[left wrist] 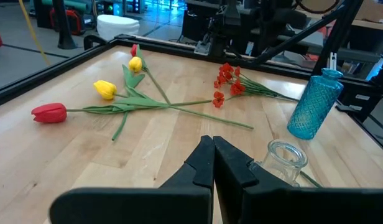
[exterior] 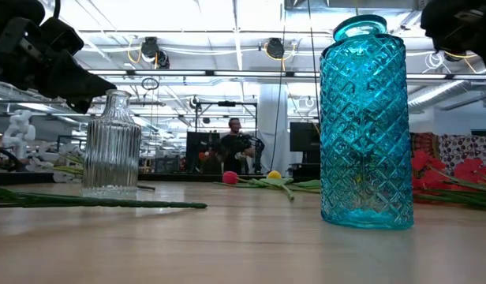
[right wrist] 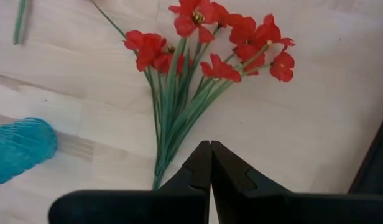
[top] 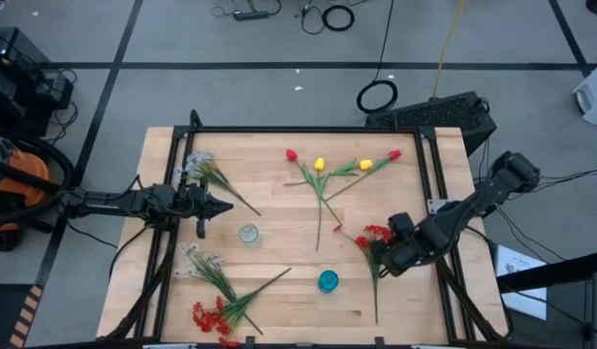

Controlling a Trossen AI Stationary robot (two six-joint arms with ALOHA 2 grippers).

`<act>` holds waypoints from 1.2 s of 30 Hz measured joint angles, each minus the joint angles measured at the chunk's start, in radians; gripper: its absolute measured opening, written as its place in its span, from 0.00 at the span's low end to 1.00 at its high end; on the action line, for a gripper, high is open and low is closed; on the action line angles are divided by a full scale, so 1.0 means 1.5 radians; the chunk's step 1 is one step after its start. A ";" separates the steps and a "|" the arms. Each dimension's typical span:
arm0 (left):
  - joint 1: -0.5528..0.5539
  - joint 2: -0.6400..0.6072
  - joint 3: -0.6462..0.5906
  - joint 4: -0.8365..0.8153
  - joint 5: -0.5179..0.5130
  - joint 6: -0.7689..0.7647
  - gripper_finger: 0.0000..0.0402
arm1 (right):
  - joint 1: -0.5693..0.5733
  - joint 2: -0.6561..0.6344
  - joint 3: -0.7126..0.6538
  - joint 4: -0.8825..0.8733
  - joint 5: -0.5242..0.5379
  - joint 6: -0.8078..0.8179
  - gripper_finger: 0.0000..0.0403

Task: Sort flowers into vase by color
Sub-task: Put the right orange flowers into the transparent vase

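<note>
The right gripper (right wrist: 210,163) hangs over the red blossom spray (right wrist: 204,56) at about 4 o'clock on the table (top: 279,208). Its fingers are pressed together and hold nothing. The spray lies flat on the wood, with its stalks running toward the near edge.

The left gripper (left wrist: 212,163) waits at 9 o'clock, also closed and empty, just beside the clear glass vase (top: 248,233). The blue vase (top: 329,281) stands at 6 o'clock, near the red spray. No flower is in either vase yet.

Hazards from this position:

- **Closed descent.** If the right gripper lowers without opening, the fingertips will push the stalks across the table instead of straddling them.
- **Loose bundle.** The spray is many thin stalks. A grasp near the blossoms may catch only some, and the rest will splay or drag.
- **Vase tip-over.** The blue vase is tall and narrow, so a trailing stalk or a low arm sweep could knock it down.
- **Colour mix-up.** The red and yellow tulips (top: 342,167) lie crossed at 12 o'clock. Lifting one may drag another.
- **Crowded corner.** A second red spray (top: 213,316) at 7 o'clock appears tangled with a white spray (top: 205,262); the view is too coarse to confirm.
</note>
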 joint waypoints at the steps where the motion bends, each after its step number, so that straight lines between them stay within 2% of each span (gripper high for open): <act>1: 0.000 0.000 0.000 0.000 0.000 0.000 0.01 | 0.002 0.004 0.000 0.000 0.000 0.000 0.00; 9: 0.000 0.000 0.000 0.000 0.000 0.000 0.01 | 0.004 0.047 0.000 0.009 -0.015 -0.002 0.10; 13: 0.000 0.000 0.000 0.000 0.000 0.000 0.01 | 0.006 0.066 0.000 0.017 -0.037 -0.002 0.19; 25: 0.000 0.000 0.000 0.000 0.000 0.000 0.01 | 0.006 0.135 -0.001 0.094 -0.035 -0.016 0.46; 36: 0.000 0.000 0.000 0.000 0.000 0.000 0.01 | -0.008 0.164 -0.047 0.178 -0.035 -0.026 0.59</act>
